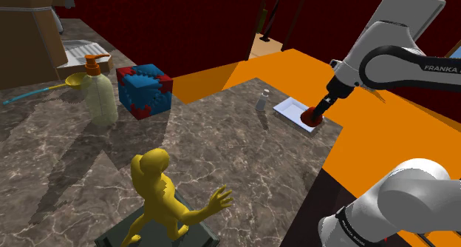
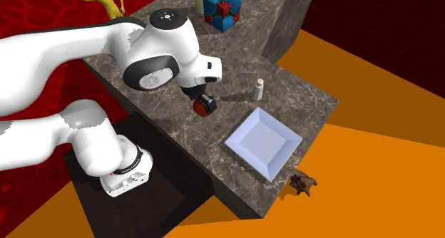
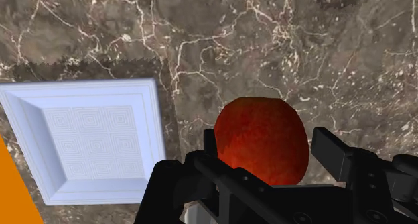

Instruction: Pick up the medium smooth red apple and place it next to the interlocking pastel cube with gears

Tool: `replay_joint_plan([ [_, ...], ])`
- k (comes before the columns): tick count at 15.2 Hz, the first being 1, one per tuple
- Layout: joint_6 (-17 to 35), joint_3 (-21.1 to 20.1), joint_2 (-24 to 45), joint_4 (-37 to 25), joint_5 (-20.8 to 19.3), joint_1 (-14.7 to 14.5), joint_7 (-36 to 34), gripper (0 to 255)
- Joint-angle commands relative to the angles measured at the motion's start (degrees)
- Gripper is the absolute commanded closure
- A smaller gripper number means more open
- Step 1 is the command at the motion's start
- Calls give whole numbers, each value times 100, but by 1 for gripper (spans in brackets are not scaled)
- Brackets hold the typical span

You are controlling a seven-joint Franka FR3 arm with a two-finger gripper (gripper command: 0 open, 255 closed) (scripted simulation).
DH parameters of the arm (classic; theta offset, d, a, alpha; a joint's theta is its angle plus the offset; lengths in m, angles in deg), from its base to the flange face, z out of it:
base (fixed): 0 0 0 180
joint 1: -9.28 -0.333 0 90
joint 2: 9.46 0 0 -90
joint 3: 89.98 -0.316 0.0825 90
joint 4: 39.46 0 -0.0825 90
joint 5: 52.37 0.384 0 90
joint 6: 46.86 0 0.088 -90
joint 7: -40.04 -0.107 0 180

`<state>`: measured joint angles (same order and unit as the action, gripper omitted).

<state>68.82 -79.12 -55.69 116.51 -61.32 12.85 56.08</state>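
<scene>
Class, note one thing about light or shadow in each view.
Shoulder view: the soap bottle and cube throw soft shadows over the counter toward that view's lower left. Second exterior view: the plate is evenly lit, no glare. Wrist view: a jagged-edged shadow borders the plate; the apple darkens near the gripper.

You will find the plate on the counter at its edge on the shoulder view's right, with the small bottle just beside it to the left. The cube stands well apart, farther left, and the pump bottle is just beside it. The figurine stands at the near edge. The apple sits clasped in the gripper, above bare counter beside the plate.
</scene>
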Motion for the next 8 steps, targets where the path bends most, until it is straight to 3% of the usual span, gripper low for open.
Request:
replay_joint_plan([
  [1, -165, -29, -26, -137, 27, -16, -7, 255],
  [8, -727, -95, -81, -644, 93, -48, 6, 255],
])
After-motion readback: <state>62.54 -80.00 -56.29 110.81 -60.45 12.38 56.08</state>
